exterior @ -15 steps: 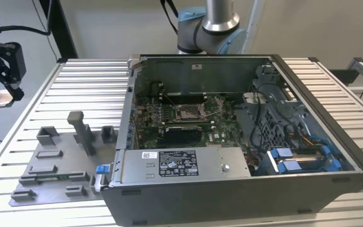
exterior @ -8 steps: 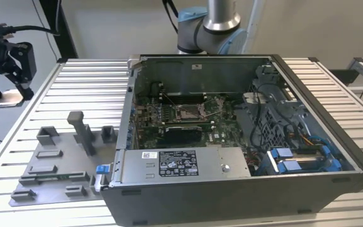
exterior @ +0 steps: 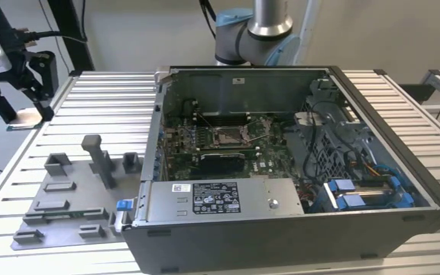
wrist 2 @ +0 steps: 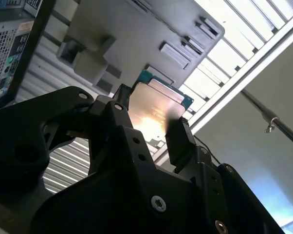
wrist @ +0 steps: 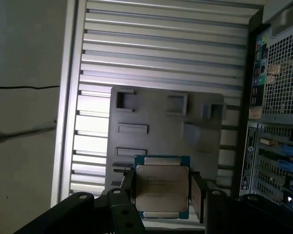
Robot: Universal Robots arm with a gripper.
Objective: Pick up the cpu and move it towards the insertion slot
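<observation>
A: In the exterior view, where to look for the cpu?

B: Far out at the exterior view's left, pinched in the gripper, by the edge of the slatted table. Well apart from the insertion slot, down on the motherboard inside the open computer case.

A: And in the second wrist view?

B: Clenched on the cpu from two opposite edges, with one of the fingers touching its side. Behind it, the gray fixture plate.

A: The same in the first wrist view?

B: Yes. Sitting square and flat between the fingers, seen against the near end of the fixture plate, with the rear of the computer case beside.

A: How to do this carry well?

B: Probably so: hold the cpu level, grip firm without crushing the thin rim, pass high over the case wall, and aim at the silver frame, not at the plain black recess just beside it. Seemingly most of the way left to go.
</observation>
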